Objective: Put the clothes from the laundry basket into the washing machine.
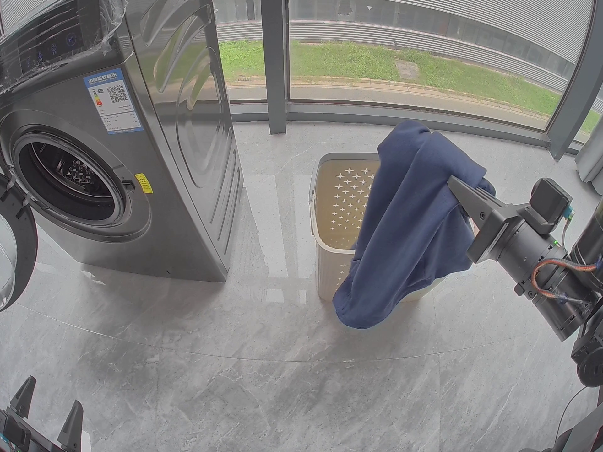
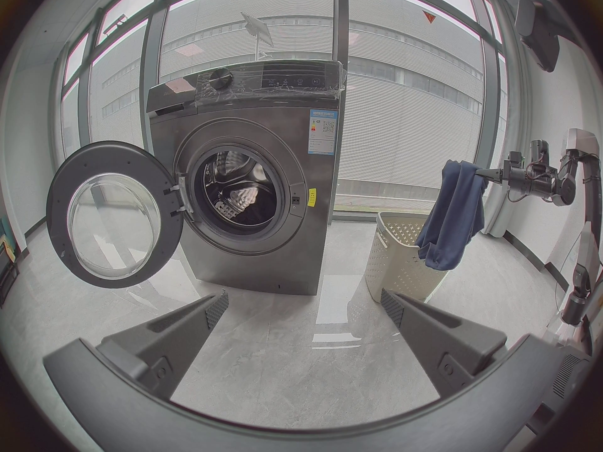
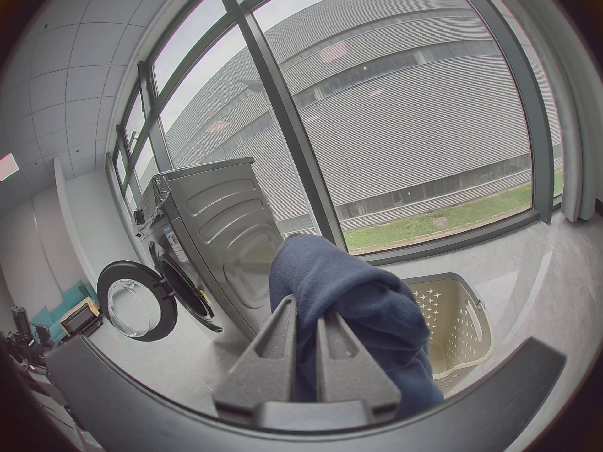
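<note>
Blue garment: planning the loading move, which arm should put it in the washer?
Right. The right gripper is shut on the blue garment over the laundry basket; the left gripper is open and empty, low before the washing machine.

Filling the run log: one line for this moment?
right pincer: shut on blue garment, hanging at basket | left pincer: open, empty | washer door: open

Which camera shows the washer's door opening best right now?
The left wrist view: it faces the washing machine head-on, showing the door swung open and the drum inside. The head view sees the opening at a slant from above; the right wrist view shows it edge-on, far off.
</note>
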`<state>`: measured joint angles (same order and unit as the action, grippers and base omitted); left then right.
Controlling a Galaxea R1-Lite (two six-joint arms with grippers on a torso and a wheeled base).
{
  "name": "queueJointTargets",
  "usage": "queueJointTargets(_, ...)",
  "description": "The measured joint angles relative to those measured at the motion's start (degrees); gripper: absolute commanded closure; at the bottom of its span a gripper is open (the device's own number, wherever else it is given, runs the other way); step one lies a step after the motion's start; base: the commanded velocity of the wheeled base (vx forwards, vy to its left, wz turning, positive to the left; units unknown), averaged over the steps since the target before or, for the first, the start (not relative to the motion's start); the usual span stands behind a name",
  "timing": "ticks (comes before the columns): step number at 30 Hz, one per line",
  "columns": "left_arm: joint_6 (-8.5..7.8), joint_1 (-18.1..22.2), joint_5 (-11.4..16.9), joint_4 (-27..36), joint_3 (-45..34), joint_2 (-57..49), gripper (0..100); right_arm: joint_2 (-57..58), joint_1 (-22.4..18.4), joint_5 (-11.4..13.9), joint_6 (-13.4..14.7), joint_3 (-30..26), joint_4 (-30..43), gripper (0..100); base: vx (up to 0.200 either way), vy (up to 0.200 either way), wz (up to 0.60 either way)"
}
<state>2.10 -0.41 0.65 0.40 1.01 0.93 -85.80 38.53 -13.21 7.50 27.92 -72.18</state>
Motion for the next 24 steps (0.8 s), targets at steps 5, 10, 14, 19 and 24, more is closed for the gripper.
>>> queueJointTargets(5, -0.05, 0.0, 0.0, 0.0, 0.0, 0.0, 0, 0.0, 0.0, 0.1, 0.0, 0.2, -0.1, 100, 0.000, 0.200, 0.00)
queueJointTargets(10, 0.04, 0.0, 0.0, 0.0, 0.0, 0.0, 0, -0.1, 0.0, 0.4, 0.1, 0.3, -0.6, 100, 0.000, 0.200, 0.00)
queueJointTargets(14, 0.06, 0.0, 0.0, 0.0, 0.0, 0.0, 0, -0.1, 0.0, 0.5, 0.0, 0.3, -0.6, 100, 0.000, 0.200, 0.00)
queueJointTargets(19, 0.09, 0.0, 0.0, 0.0, 0.0, 0.0, 0, -0.2, 0.0, 0.7, 0.2, 0.2, -0.6, 100, 0.000, 0.200, 0.00)
queueJointTargets(24, 0.04, 0.0, 0.0, 0.0, 0.0, 0.0, 0, -0.2, 0.0, 0.7, 0.2, 0.1, -0.7, 100, 0.000, 0.200, 0.00)
